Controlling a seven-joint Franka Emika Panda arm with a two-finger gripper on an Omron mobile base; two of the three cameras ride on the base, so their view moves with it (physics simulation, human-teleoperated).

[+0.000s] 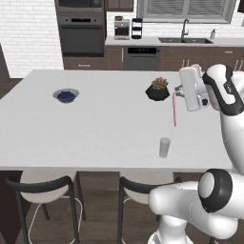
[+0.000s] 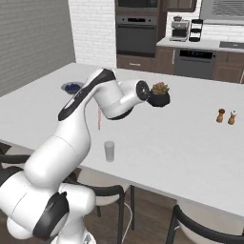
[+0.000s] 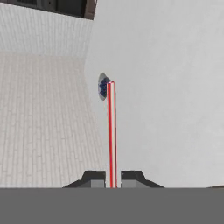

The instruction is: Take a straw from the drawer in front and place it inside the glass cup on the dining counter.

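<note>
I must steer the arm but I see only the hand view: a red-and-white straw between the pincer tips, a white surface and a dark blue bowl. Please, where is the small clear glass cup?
Observer: The small clear glass cup stands upright on the large white dining counter, near its front edge above the stools.
Operator: Is the straw above it?
Observer: No. In the left base view the thin red-and-white straw hangs from the pincer up and a little right of the cup, not touching it.
Operator: What else is near?
Observer: A dark pot with a plant sits just left of the pincer in that view.
</note>
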